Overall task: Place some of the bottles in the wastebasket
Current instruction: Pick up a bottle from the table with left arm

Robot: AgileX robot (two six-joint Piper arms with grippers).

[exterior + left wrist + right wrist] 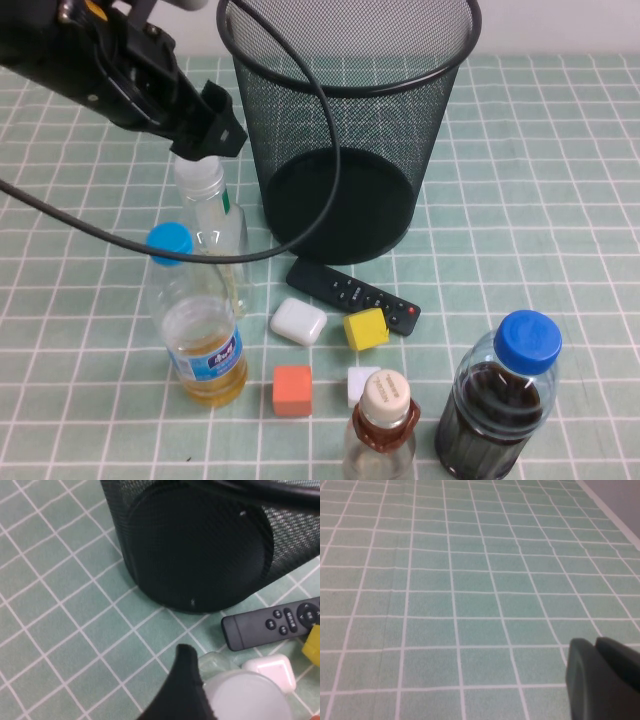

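Observation:
The slim clear bottle (pixel 210 215) with a white cap stands upright left of the black wire-mesh wastebasket (pixel 340 130). My left gripper (pixel 205 145) sits right over its cap. In the left wrist view one black finger (pixel 185 695) lies against the side of the white cap (pixel 245 700); the other finger is out of frame, and the jaws look open around the cap. The small bottle (pixel 385 405) with a beige cap and brown collar stands at the front edge. My right gripper (pixel 602 677) is shut and empty over bare table, outside the high view.
A light-blue-capped bottle of yellow liquid (pixel 200 340) stands just in front of the slim bottle. A blue-capped bottle of dark liquid (pixel 500 400) is at the front right. A black remote (pixel 352 295), white case (pixel 297 321), yellow cube (pixel 366 329), orange cube (pixel 292 389) and white cube (pixel 360 378) lie between.

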